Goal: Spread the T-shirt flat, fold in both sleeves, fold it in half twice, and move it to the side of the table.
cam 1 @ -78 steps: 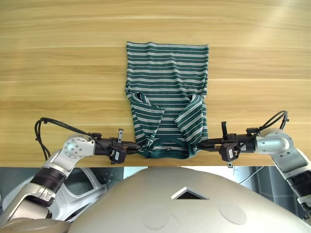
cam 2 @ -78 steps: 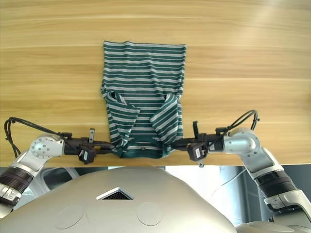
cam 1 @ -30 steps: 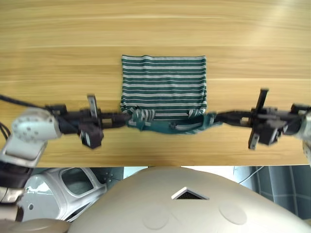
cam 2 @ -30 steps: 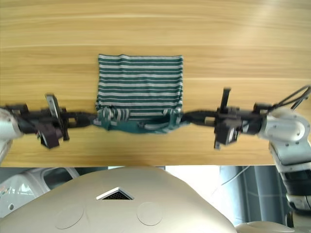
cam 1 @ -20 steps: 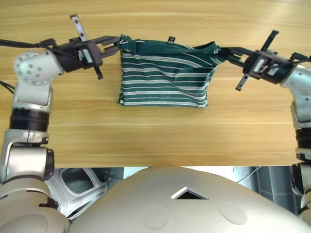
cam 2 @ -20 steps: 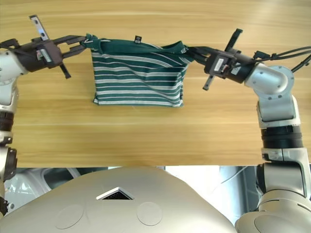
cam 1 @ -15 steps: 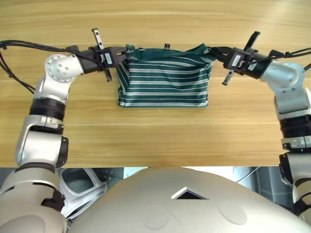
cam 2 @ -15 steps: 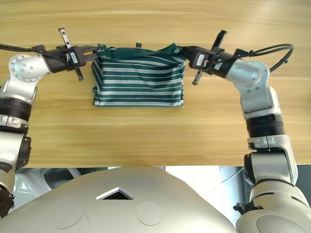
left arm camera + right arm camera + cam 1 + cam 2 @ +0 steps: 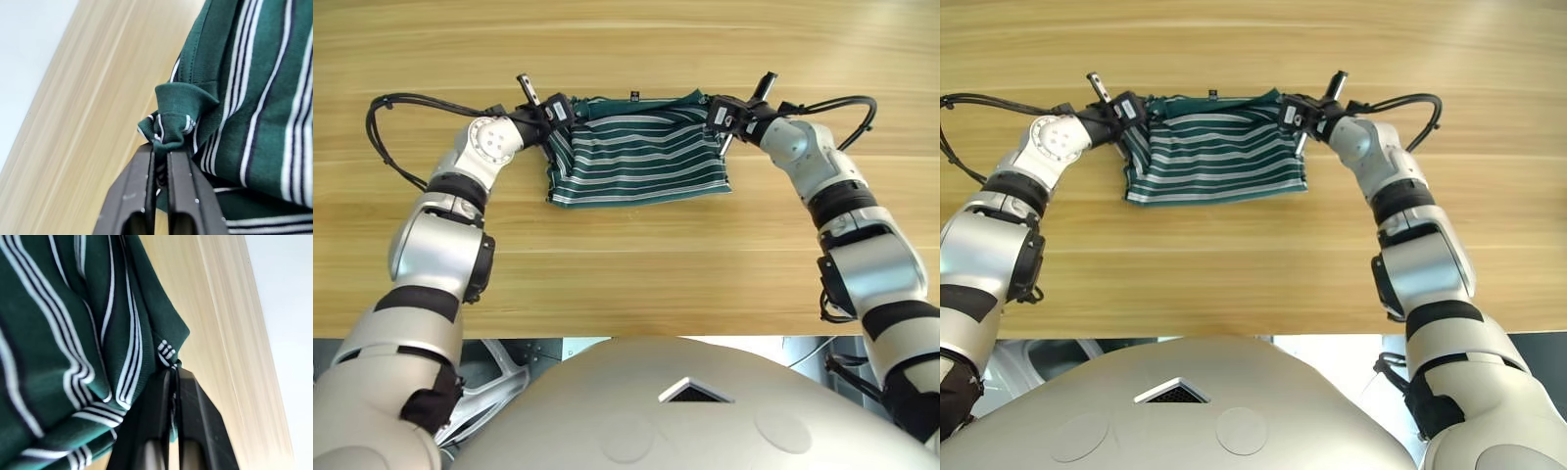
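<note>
Holding Folded T-shirt (image 9: 638, 157) by Both Far Corners

Item: green, white-striped T-shirt, doubled over, is lying toward 12 o'clock on the wooden table (image 9: 626, 264). Left gripper (image 9: 560, 108) is clamping a bunched corner at the shirt's 10 o'clock. Right gripper (image 9: 715, 110) is pinching cloth at its 2 o'clock. The far edge is spanning between both grippers.

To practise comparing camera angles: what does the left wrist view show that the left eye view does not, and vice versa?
Left wrist view: the left gripper, close up, shut on a bunched corner of the T-shirt. Left eye view: the right gripper at the opposite far corner, and the T-shirt's whole folded outline. Both: the striped T-shirt, the left gripper, the wooden table.
</note>
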